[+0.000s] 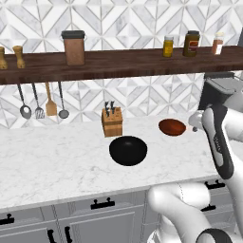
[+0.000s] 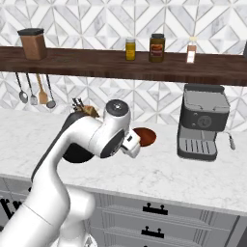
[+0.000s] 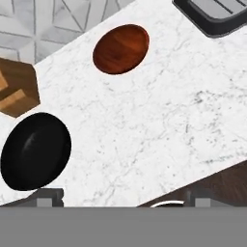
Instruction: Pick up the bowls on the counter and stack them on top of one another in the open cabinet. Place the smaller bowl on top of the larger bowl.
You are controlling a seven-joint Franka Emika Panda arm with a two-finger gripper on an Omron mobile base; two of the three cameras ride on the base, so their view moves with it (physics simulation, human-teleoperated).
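Bowls sit untouched on the counter (image 1: 57, 161), so we judge the task barely begun. We take the knife block (image 1: 112, 122) as our landmark. The larger bowl (image 1: 128, 151), glossy black, rests just in front of the block and a little to its right, close enough that a grasp from the block's side would be cramped. The smaller bowl (image 1: 172, 127), rust-red, lies well to the right of the block, between it and the coffee machine (image 2: 202, 121), with bare marble all round it.

Our gripper (image 3: 116, 198) hangs above the counter's front edge, looking down on both bowls, with nothing between its fingers (image 3: 48, 197); they stand wide apart at the bottom of the hand view, so we read it as open. We think this is a survey pose before reaching for the black bowl, which must go up first.

Above the block runs the open cabinet (image 1: 123, 64), a dark board carrying a canister (image 1: 74, 47) and jars (image 1: 191, 43); the stretch between them looks free. Utensils (image 1: 42, 102) hang left of the block against patterned tile.
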